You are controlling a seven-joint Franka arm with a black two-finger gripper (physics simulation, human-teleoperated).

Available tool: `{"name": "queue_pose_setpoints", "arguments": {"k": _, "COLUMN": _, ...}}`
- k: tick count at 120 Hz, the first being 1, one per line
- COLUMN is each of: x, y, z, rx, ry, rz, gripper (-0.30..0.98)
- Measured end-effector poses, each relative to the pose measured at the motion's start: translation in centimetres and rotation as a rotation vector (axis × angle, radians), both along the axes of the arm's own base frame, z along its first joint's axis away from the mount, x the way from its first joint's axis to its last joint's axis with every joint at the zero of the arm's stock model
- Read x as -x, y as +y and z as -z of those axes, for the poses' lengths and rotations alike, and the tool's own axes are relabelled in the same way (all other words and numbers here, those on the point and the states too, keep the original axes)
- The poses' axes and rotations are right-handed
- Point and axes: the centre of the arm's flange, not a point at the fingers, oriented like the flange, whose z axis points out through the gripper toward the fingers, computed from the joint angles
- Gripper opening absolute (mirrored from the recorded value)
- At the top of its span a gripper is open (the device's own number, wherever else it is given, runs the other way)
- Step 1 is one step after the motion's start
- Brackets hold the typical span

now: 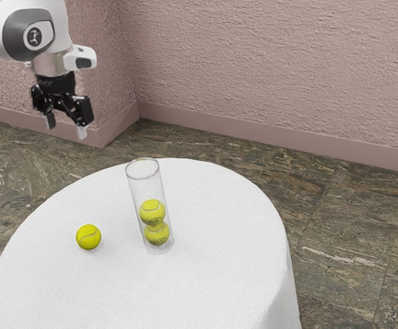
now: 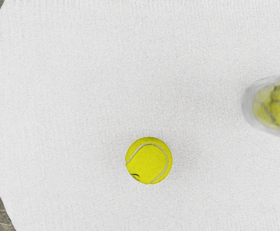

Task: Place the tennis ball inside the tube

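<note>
In the exterior view my gripper (image 1: 66,130) hangs high at the upper left, its two fingers apart with nothing between them. A loose yellow tennis ball (image 1: 88,237) lies on the white table, well below the hand. The clear tube (image 1: 145,185) stands upright on the exterior view's right of that ball, with two tennis balls stacked inside, an upper one (image 1: 152,212) and a lower one (image 1: 157,234). From the wrist camera, the loose ball (image 2: 149,160) rests on the cloth, apart from the tube (image 2: 248,103), which is partly cut off by the picture's edge.
The round table (image 1: 219,274) wears a white cloth and has a curved edge, visible in the wrist view as well. Around it lies a dark stone floor (image 1: 349,233). A pink textured wall (image 1: 274,68) rises behind, with a corner near the arm.
</note>
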Motion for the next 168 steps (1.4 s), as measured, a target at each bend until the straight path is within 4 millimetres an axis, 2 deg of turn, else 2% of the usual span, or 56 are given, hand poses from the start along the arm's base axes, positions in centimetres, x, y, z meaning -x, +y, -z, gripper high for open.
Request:
{"name": "queue_pose_setpoints", "arguments": {"k": 17, "x": -0.5, "y": -0.6, "z": 0.3, "rx": -0.005, "ry": -0.014, "rz": 0.031, "gripper": 0.69}}
{"name": "queue_pose_setpoints", "arguments": {"k": 24, "x": -0.6, "y": -0.3, "z": 0.6, "rx": -0.004, "ry": -0.016, "rz": 0.034, "gripper": 0.69}}
{"name": "queue_pose_setpoints", "arguments": {"k": 29, "x": -0.8, "y": 0.4, "z": 1.5, "rx": -0.002, "ry": -0.005, "rz": 0.027, "gripper": 0.69}}
{"name": "queue_pose_setpoints", "arguments": {"k": 37, "x": -0.5, "y": 2.2, "z": 4.4, "rx": 0.013, "ry": 0.024, "rz": 0.01, "gripper": 0.69}}
{"name": "queue_pose_setpoints", "arguments": {"k": 51, "x": 0.7, "y": 6.3, "z": 9.2, "rx": 0.035, "ry": 0.051, "rz": -0.043, "gripper": 0.69}}
{"name": "queue_pose_setpoints", "arguments": {"k": 68, "x": 0.9, "y": 11.6, "z": 13.5, "rx": 0.037, "ry": 0.058, "rz": -0.109, "gripper": 0.69}}
{"name": "queue_pose_setpoints", "arguments": {"k": 74, "x": 0.6, "y": 12.6, "z": 14.8, "rx": 0.035, "ry": 0.059, "rz": -0.114, "gripper": 0.69}}
{"name": "queue_pose_setpoints", "arguments": {"k": 79, "x": -0.3, "y": 11.9, "z": 15.7, "rx": 0.035, "ry": 0.057, "rz": -0.092, "gripper": 0.69}}
{"name": "queue_pose_setpoints", "arguments": {"k": 89, "x": -2.6, "y": 8.1, "z": 16.9, "rx": 0.034, "ry": 0.05, "rz": -0.009, "gripper": 0.69}}
{"name": "queue_pose_setpoints", "arguments": {"k": 93, "x": -3.2, "y": 7.3, "z": 17.8, "rx": 0.037, "ry": 0.051, "rz": 0.01, "gripper": 0.68}}
{"name": "queue_pose_setpoints", "arguments": {"k": 106, "x": -3.7, "y": 8.2, "z": 19.7, "rx": 0.055, "ry": 0.042, "rz": 0.002, "gripper": 0.69}}
{"name": "queue_pose_setpoints", "arguments": {"k": 120, "x": -3.8, "y": 9.1, "z": 20.5, "rx": 0.071, "ry": 0.027, "rz": -0.005, "gripper": 0.69}}
{"name": "queue_pose_setpoints", "arguments": {"k": 136, "x": -4.9, "y": 10.1, "z": 23.4, "rx": 0.091, "ry": 0.041, "rz": -0.003, "gripper": 0.69}}
{"name": "queue_pose_setpoints", "arguments": {"k": 141, "x": -5.3, "y": 9.6, "z": 23.8, "rx": 0.097, "ry": 0.041, "rz": 0.012, "gripper": 0.69}}
{"name": "queue_pose_setpoints", "arguments": {"k": 152, "x": -6.1, "y": 6.8, "z": 23.4, "rx": 0.104, "ry": 0.033, "rz": 0.065, "gripper": 0.69}}
{"name": "queue_pose_setpoints", "arguments": {"k": 168, "x": -4.5, "y": 4.6, "z": 23.3, "rx": 0.12, "ry": 0.047, "rz": 0.085, "gripper": 0.69}}
